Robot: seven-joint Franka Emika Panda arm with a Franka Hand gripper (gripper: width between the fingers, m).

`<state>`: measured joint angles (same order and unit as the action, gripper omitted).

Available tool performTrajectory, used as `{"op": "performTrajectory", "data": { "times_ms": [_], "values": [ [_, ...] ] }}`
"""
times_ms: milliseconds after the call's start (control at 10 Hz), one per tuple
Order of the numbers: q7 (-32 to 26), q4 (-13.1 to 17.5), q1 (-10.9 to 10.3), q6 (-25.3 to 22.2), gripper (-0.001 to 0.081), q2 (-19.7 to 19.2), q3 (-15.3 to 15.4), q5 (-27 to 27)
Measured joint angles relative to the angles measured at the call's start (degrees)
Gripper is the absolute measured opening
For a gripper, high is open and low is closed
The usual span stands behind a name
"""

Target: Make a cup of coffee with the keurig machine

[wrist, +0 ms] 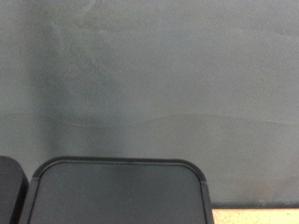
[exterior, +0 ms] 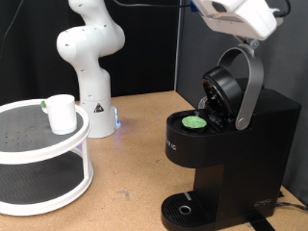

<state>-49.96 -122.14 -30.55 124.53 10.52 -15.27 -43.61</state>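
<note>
The keurig machine (exterior: pixel 231 144) stands at the exterior view's right, black and boxy. Its hinged lid with the grey handle band (exterior: pixel 252 82) is raised open. A green-topped pod (exterior: pixel 195 122) sits in the open chamber. The round drip tray (exterior: pixel 183 208) at its foot is bare. The white cup (exterior: pixel 62 113) stands on the upper tier of a white round rack (exterior: pixel 29 146) at the exterior view's left. My gripper (exterior: pixel 248 37) is at the top right, just above the raised handle band; its fingers are hard to make out. The wrist view shows a black rounded surface (wrist: pixel 121 191) and no fingers.
The white arm's base (exterior: pixel 91 67) stands at the back left, behind the rack. A wooden table top (exterior: pixel 125 164) runs between rack and machine. A dark grey backdrop (wrist: pixel 149 75) fills most of the wrist view.
</note>
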Motion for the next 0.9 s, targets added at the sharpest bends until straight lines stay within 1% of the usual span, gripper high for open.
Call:
{"op": "performTrajectory", "data": {
  "times_ms": [200,500,700,900],
  "values": [
    [0.3,-0.1,1.2,-1.6,0.0000,0.9,-0.7,1.9],
    [0.1,-0.8,3.6,-4.8,0.0000,2.1,-2.5,5.7],
    [-1.2,-3.0,5.0,-4.9,0.0000,1.9,-3.8,7.0],
    [-3.8,-4.6,6.0,-4.9,0.0000,1.8,-5.3,7.0]
  ]
}}
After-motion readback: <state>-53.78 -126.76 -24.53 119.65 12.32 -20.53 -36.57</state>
